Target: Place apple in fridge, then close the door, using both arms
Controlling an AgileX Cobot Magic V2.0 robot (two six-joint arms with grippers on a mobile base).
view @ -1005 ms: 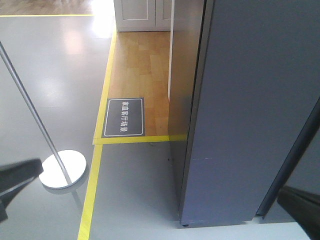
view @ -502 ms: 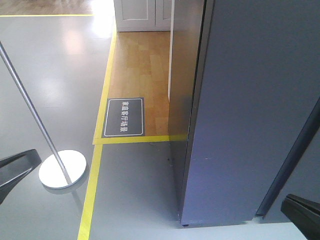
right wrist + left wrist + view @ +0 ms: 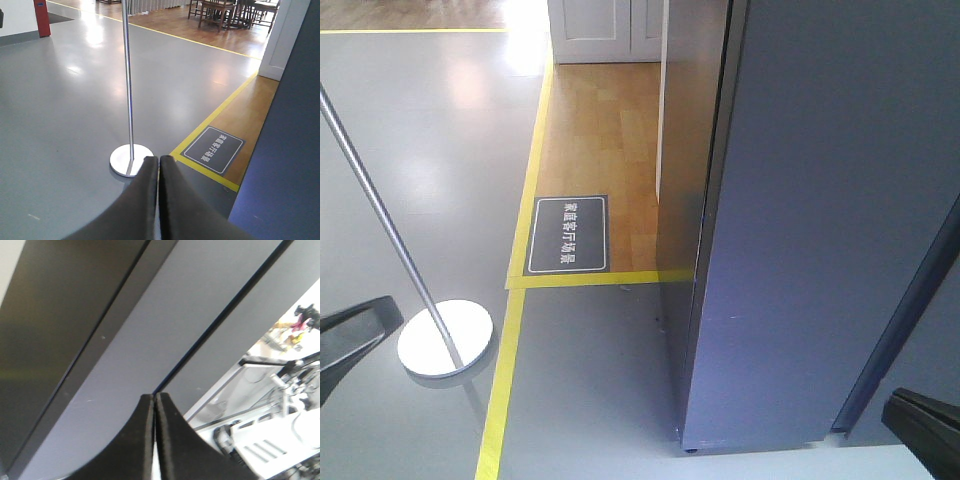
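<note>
In your front view the fridge (image 3: 820,220) stands at the right with its door (image 3: 685,170) nearly shut; the apple doesn't show. A metal stand (image 3: 440,335) sits on the floor at left. Your left wrist view has the left gripper (image 3: 154,405) pressed closed and empty, facing grey panels. Your right wrist view has the right gripper (image 3: 158,167) closed and empty, above the floor near a floor sign (image 3: 215,149).

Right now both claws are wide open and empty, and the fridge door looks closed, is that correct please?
Not quite: both claws are shut, not open. The left wrist view shows the left claw with its fingers pressed together, and the right wrist view shows the same for the right claw. They are empty, and the door looks closed.
</note>
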